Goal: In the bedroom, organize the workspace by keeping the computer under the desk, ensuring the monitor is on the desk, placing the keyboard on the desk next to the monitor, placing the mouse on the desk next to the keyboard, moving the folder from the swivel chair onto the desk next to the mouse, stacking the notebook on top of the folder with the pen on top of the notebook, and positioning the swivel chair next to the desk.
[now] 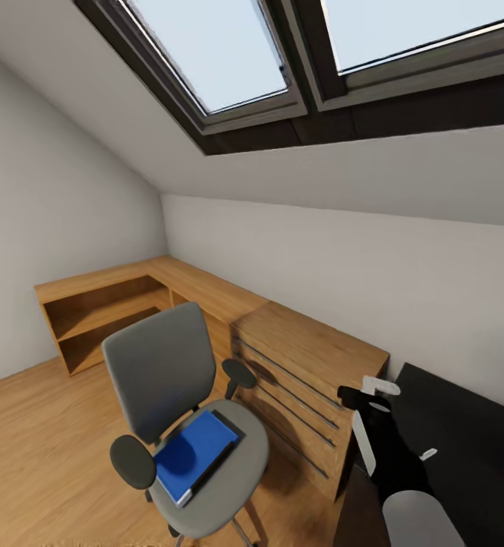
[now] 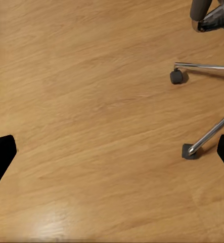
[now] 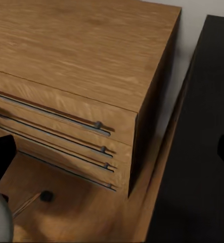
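Facing: swivel chair (image 1: 180, 403), which stands just beside the wooden drawer chest (image 1: 313, 380)
Risk: reaching for the folder (image 1: 195, 454) may push the chair, since it rolls on casters (image 2: 176, 77); the folder may slide off the seat
Folder look: flat, bright blue, dark edge beside it, maybe the notebook, I cannot tell
Folder place: on the chair seat
Desk (image 1: 464, 448): black, on the far side of the chest from the chair
Left gripper (image 2: 112, 152): fingers spread, empty, over wooden floor
Right gripper (image 3: 112, 157): fingers spread, empty, above chest and desk edge
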You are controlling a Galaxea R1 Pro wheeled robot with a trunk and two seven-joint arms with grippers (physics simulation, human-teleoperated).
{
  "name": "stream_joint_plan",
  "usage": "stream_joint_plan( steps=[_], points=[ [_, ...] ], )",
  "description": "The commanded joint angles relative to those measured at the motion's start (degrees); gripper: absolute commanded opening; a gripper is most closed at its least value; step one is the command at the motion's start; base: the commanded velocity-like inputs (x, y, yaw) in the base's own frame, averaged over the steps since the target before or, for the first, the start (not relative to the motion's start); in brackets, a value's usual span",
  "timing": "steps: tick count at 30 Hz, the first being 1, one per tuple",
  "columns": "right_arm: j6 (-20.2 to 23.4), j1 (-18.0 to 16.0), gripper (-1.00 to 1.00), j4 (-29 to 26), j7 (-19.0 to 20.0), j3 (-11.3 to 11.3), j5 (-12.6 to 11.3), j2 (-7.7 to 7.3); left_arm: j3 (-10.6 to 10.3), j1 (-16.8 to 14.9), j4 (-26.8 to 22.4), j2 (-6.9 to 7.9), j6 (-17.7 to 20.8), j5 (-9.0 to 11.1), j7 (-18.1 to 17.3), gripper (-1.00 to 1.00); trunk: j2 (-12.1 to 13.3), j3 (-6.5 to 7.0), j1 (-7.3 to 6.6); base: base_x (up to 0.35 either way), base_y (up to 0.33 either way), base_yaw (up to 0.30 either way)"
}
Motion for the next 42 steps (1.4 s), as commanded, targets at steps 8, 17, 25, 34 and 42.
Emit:
stream_joint_plan(
  steps=[8, 17, 25, 34, 42],
  points=[
    [0.4, 0.0, 1.0, 0.2, 0.01, 1.4, 0.28, 0.16, -0.5, -0.06, 0.03, 0.02, -0.09, 0.37, 0.22, 1.0, -0.07, -0.09, 0.01, 0.0, 0.0, 0.273],
    [0.38, 0.0, 1.0, 1.15, 0.24, 2.9, 0.23, 0.11, -0.5, -0.06, 0.03, 0.02, -0.09, 0.36, 0.26, 1.0, -0.07, -0.09, 0.01, 0.0, 0.0, 0.195],
    [0.31, 0.11, 1.0, 1.05, 0.71, 3.35, 0.15, 0.06, -0.5, -0.06, 0.03, 0.02, -0.09, 0.36, 0.3, 1.0, -0.07, -0.09, 0.01, 0.0, 0.0, 0.011],
    [0.24, 0.1, 1.0, 0.68, 0.55, 3.54, -0.06, 0.16, -0.5, -0.06, 0.03, 0.02, -0.09, 0.36, 0.3, 1.0, -0.07, -0.09, 0.01, 0.0, 0.0, 0.084],
    [0.24, 0.11, 1.0, 0.66, 0.53, 3.69, -0.07, 0.17, -0.5, -0.06, 0.03, 0.02, -0.09, 0.36, 0.3, 1.0, -0.07, -0.09, 0.01, 0.0, 0.0, 0.226]
  ],
)
